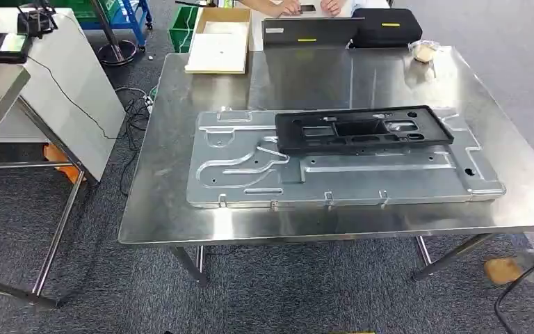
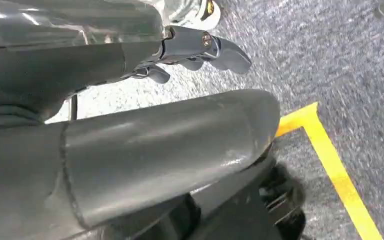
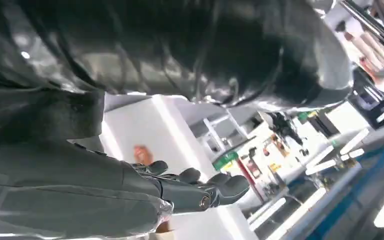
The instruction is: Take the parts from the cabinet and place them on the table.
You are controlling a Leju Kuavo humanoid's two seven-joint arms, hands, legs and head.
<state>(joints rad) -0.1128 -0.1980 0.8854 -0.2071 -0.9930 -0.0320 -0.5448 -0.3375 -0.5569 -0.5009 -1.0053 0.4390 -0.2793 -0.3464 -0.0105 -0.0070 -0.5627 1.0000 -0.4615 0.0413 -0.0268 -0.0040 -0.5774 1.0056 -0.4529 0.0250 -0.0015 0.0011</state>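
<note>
My left hand [image 2: 200,50] hangs and my right hand [image 3: 200,190] is raised, both empty, fingers loosely spread. A silver metal panel [image 1: 334,174] lies flat mid-table [image 1: 181,216], a black plastic frame [image 1: 363,130] on its far half. Bare steel borders the panel; grey carpet [image 1: 97,278] surrounds the table.

L robot hand [image 2: 200,52]: seen in L wrist view, hanging low w/ arm down; grey thumb thick in front, darker fingers [image 2: 227,54] extended, slightly curled at tips, apart, holding nothing. R robot hand [image 3: 200,190]: seen in R wrist view, fingers [image 3: 232,186] stretched out side by side, tips a bit bent, nothing between them. Both wrists show grey ribbed cover behind palm.
</note>
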